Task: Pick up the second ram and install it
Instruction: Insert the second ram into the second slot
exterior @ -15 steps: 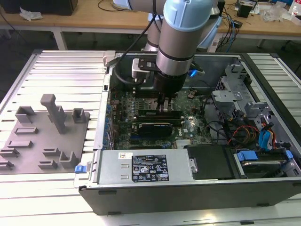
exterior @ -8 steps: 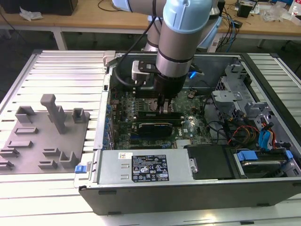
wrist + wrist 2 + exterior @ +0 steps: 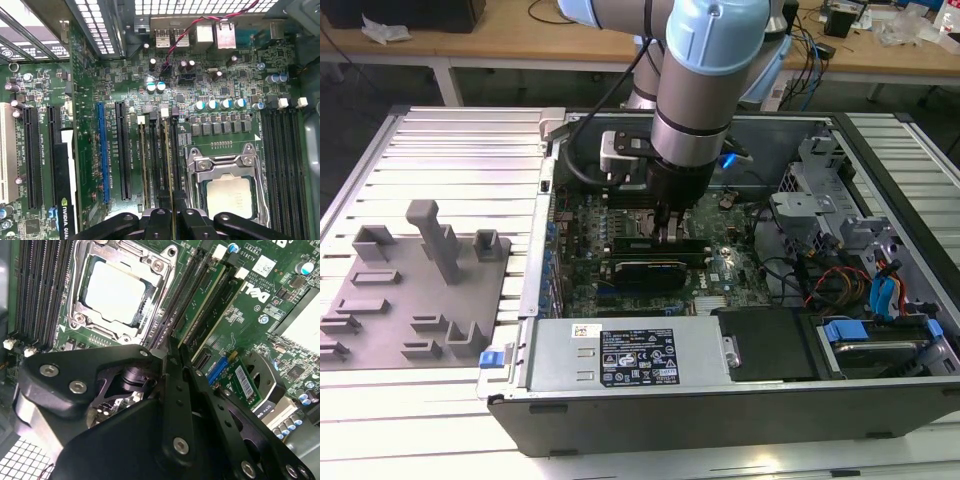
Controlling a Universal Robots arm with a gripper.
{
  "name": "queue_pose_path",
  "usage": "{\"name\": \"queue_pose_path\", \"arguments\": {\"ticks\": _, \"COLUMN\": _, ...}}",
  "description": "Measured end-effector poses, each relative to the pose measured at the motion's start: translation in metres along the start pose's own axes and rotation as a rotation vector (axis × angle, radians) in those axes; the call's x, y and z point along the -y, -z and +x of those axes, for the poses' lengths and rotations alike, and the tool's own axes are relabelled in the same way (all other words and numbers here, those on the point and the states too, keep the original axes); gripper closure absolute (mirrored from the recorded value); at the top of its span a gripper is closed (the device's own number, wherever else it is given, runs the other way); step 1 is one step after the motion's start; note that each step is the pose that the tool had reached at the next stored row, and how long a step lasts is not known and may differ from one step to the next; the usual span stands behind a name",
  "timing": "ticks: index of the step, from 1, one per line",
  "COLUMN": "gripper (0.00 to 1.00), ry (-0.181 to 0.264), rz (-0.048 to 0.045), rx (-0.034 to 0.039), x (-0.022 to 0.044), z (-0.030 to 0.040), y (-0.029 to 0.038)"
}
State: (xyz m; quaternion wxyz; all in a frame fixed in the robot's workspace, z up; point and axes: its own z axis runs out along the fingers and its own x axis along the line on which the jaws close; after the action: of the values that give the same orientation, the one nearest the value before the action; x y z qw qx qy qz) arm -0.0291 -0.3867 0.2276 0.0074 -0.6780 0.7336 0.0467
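My gripper [image 3: 670, 237] reaches down into the open computer case, onto the memory slots beside the CPU socket [image 3: 227, 192]. In the first wrist view its two black fingers [image 3: 160, 220] stand close together over the second slot from the socket. The second ram [image 3: 172, 165] shows edge-on as a thin green-gold strip running away from the fingers along that slot, and the gripper [image 3: 173, 215] is shut on it. In the second wrist view the gripper [image 3: 171, 347] meets the same slot row, and another green stick [image 3: 204, 302] sits in a slot further from the socket [image 3: 117, 290].
A black graphics card [image 3: 645, 270] lies just in front of the gripper, with the power supply [image 3: 620, 355] at the case's front. Cables and drive bays [image 3: 860, 270] crowd the exterior view's right. A grey parts fixture [image 3: 420, 280] sits outside the case on the exterior view's left.
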Motion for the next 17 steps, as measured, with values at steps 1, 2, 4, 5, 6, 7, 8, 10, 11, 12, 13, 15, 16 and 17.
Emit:
{"name": "queue_pose_path", "arguments": {"ticks": 1, "gripper": 0.86, "ry": 0.000, "rz": 0.0000, "rx": -0.0001, "x": 0.0000, "z": 0.0000, "y": 0.0000}}
{"name": "queue_pose_path", "arguments": {"ticks": 2, "gripper": 0.86, "ry": 0.000, "rz": 0.0001, "rx": 0.0001, "x": 0.0000, "z": 0.0000, "y": -0.0001}}
{"name": "queue_pose_path", "arguments": {"ticks": 4, "gripper": 0.86, "ry": 0.000, "rz": 0.0001, "rx": -0.0001, "x": 0.0001, "z": 0.0000, "y": -0.0008}}
{"name": "queue_pose_path", "arguments": {"ticks": 5, "gripper": 0.86, "ry": 0.000, "rz": -0.0001, "rx": -0.0006, "x": 0.0003, "z": 0.0001, "y": -0.0012}}
{"name": "queue_pose_path", "arguments": {"ticks": 6, "gripper": 0.86, "ry": 0.000, "rz": -0.0002, "rx": -0.0007, "x": 0.0006, "z": 0.0001, "y": -0.0014}}
{"name": "queue_pose_path", "arguments": {"ticks": 7, "gripper": 0.86, "ry": 0.000, "rz": -0.0002, "rx": -0.0007, "x": 0.0009, "z": 0.0001, "y": -0.0018}}
{"name": "queue_pose_path", "arguments": {"ticks": 8, "gripper": 0.86, "ry": 0.000, "rz": 0.0000, "rx": -0.0005, "x": 0.0013, "z": 0.0000, "y": -0.0023}}
{"name": "queue_pose_path", "arguments": {"ticks": 10, "gripper": 0.86, "ry": 0.000, "rz": 0.0000, "rx": -0.0007, "x": 0.0016, "z": 0.0001, "y": -0.0033}}
{"name": "queue_pose_path", "arguments": {"ticks": 11, "gripper": 0.86, "ry": 0.000, "rz": 0.0001, "rx": -0.0006, "x": 0.0016, "z": 0.0002, "y": -0.0039}}
{"name": "queue_pose_path", "arguments": {"ticks": 12, "gripper": 0.86, "ry": 0.000, "rz": 0.0001, "rx": -0.0007, "x": 0.0016, "z": 0.0002, "y": -0.0045}}
{"name": "queue_pose_path", "arguments": {"ticks": 13, "gripper": 0.86, "ry": 0.000, "rz": 0.0001, "rx": -0.0008, "x": 0.0017, "z": 0.0003, "y": -0.0049}}
{"name": "queue_pose_path", "arguments": {"ticks": 15, "gripper": 0.86, "ry": 0.000, "rz": 0.0000, "rx": -0.0008, "x": 0.0017, "z": 0.0003, "y": -0.0053}}
{"name": "queue_pose_path", "arguments": {"ticks": 16, "gripper": 0.86, "ry": 0.000, "rz": 0.0001, "rx": -0.0006, "x": 0.0017, "z": 0.0003, "y": -0.0055}}
{"name": "queue_pose_path", "arguments": {"ticks": 17, "gripper": 0.86, "ry": 0.000, "rz": 0.0000, "rx": -0.0005, "x": 0.0017, "z": 0.0003, "y": -0.0055}}
